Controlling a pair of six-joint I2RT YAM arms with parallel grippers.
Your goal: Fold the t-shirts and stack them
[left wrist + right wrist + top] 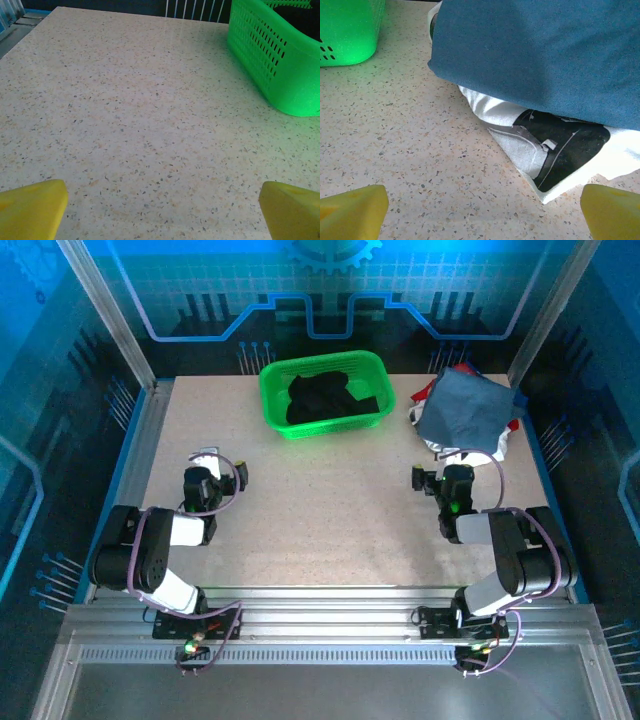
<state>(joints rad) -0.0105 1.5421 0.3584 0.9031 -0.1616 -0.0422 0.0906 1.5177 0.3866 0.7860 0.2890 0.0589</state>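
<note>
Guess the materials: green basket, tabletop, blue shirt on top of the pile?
Green basket: moulded plastic, semi-glossy, judging by the slotted mesh walls and the smooth rounded base.
Table: speckled stone-look top, probably laminate or composite, with a faint sheen toward the far edge.
Slate-blue t-shirt: matte knit cloth, likely cotton. It drapes in soft folds over the white t-shirt.

**Folded low, spread wide**

Tucked back at the near left as the left arm (150, 545), elbow bent and wrist aimed far. Spreads the left pincer (221, 464) (162, 212) fully, with yellow fingertips (31, 210) apart at the lower corners of the wrist view, gripping nothing. Mirrored at the near right as the right arm (520, 550), bent likewise, wrist aimed far. Holds the right pincer (444, 476) (482, 212) just as wide, one fingertip at each lower corner of its wrist view, empty too.
</note>
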